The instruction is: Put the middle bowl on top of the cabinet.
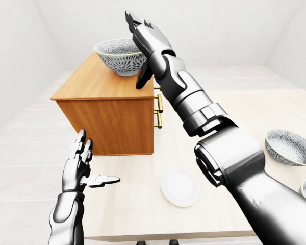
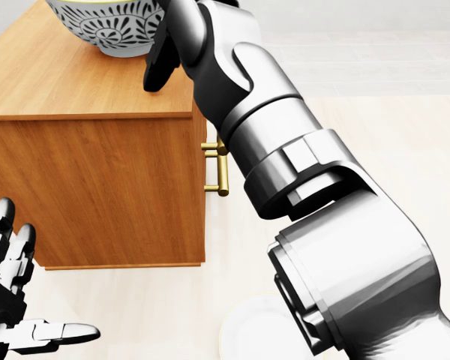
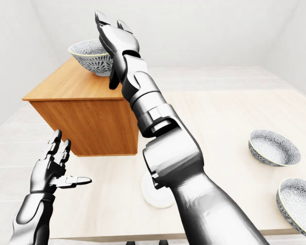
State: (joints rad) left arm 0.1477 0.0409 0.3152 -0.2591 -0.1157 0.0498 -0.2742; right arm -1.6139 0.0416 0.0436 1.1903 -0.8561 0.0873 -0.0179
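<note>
The patterned grey-white bowl (image 1: 118,57) stands upright on the wooden cabinet (image 1: 104,120), near the top's right edge. My right hand (image 1: 139,48) is open just right of the bowl, its fingers (image 1: 135,21) spread upward and its thumb hanging beside the bowl's wall. I cannot tell whether the thumb touches the bowl. My left hand (image 1: 94,161) is open and empty, held low at the left below the cabinet. In the head view the right forearm fills the middle, and only the bowl's (image 2: 109,26) lower part shows at the top.
The cabinet rests on a pale table (image 1: 137,209) and has brass handles (image 1: 159,104) on its right face. A white plate (image 1: 179,186) lies below my right arm. Two more patterned bowls (image 3: 273,147) (image 3: 298,199) sit at the table's right.
</note>
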